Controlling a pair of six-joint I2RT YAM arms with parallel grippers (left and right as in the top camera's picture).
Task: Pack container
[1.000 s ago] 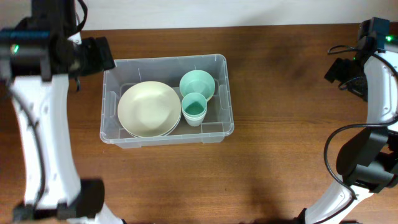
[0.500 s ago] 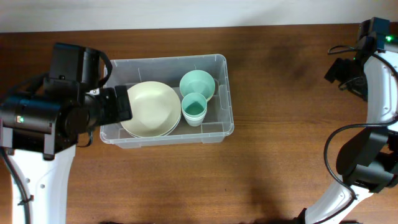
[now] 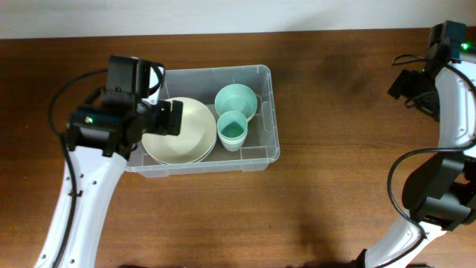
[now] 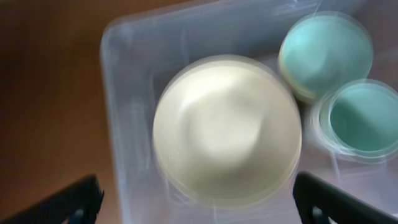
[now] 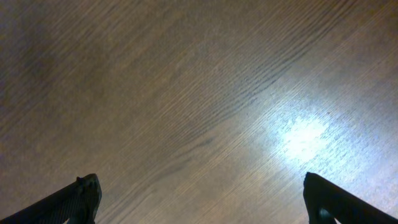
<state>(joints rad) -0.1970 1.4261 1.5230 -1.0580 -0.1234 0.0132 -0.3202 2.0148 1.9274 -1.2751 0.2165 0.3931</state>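
Left gripper (image 4: 198, 204) hung with its jaws spread wide, nothing between them, over the left half of the container (image 3: 274, 112). In the left wrist view its two dark fingertips (image 4: 78, 200) framed the bottom corners, and the picture was blurred. The right gripper (image 5: 200, 200) was likewise wide open and empty, above bare wooden table (image 5: 199, 93) at the far right, well apart from the container.

The container stood upright on the table (image 3: 342, 186), mouth upward, left of centre and nearer the far edge. It was a clear rectangular bin, and the left arm (image 3: 111, 123) covered part of its left end in the overhead view. Inside, a large cream plate (image 3: 186, 132) filled the left and middle part of the floor. A mint green bowl (image 3: 236, 100) sat in the far right corner. A pale cup (image 3: 233, 131) with a green inside stood just in front of the bowl and just beside the plate's right edge. Whether the cup touched the bowl could not be told. All three sat open side up.

The container's long axis ran left to right across the overhead view, in line with the table's far edge. Its short sides faced the two arms.
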